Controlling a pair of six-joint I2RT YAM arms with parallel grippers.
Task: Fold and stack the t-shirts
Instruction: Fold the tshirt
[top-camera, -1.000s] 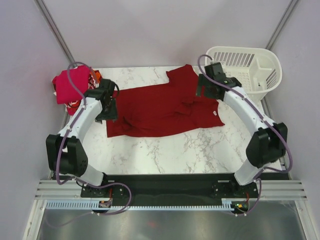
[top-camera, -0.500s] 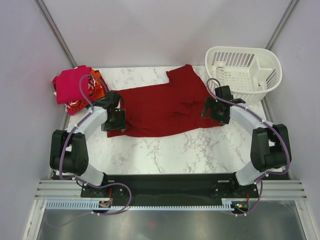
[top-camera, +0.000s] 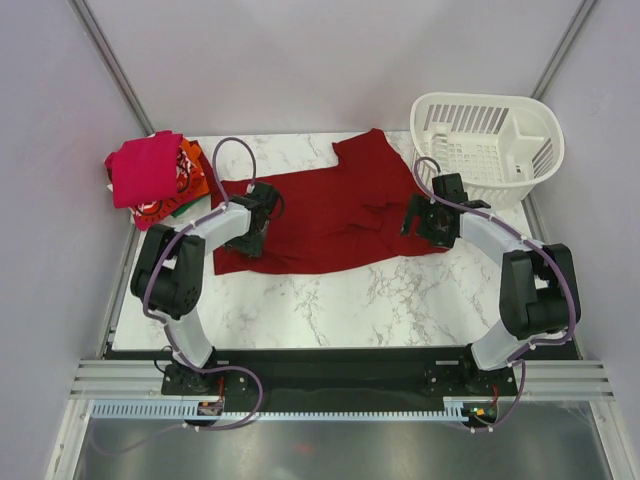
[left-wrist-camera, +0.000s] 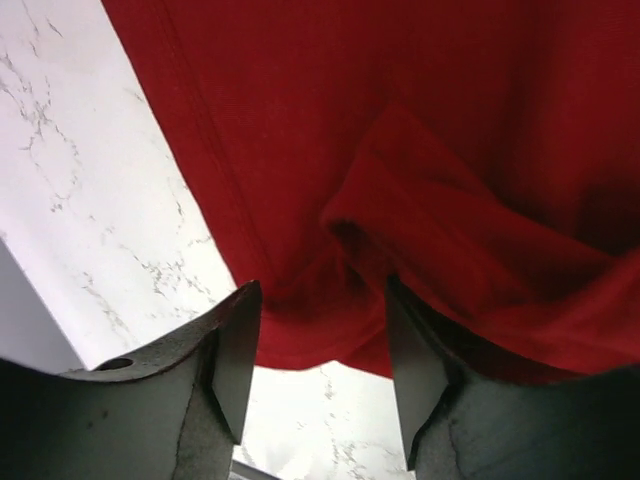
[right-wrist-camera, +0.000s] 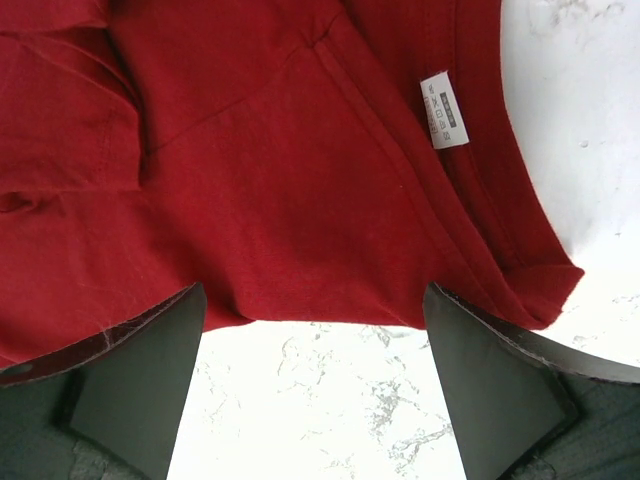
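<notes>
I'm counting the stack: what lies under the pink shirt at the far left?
An orange shirt and a red printed shirt stick out from under the pink shirt. How far they reach beneath it, and whether it covers more shirts, cannot be seen.

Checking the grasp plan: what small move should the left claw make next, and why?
Probably ease down and close. The left claw is open, its fingers straddling a raised fold of the red shirt near its edge, gripping nothing yet.

The counter (top-camera: 330, 300) is seen from above and behind by the top external camera. The dark red t-shirt (top-camera: 325, 215), shared by all views, is looked down on closely by both wrist cameras.
</notes>
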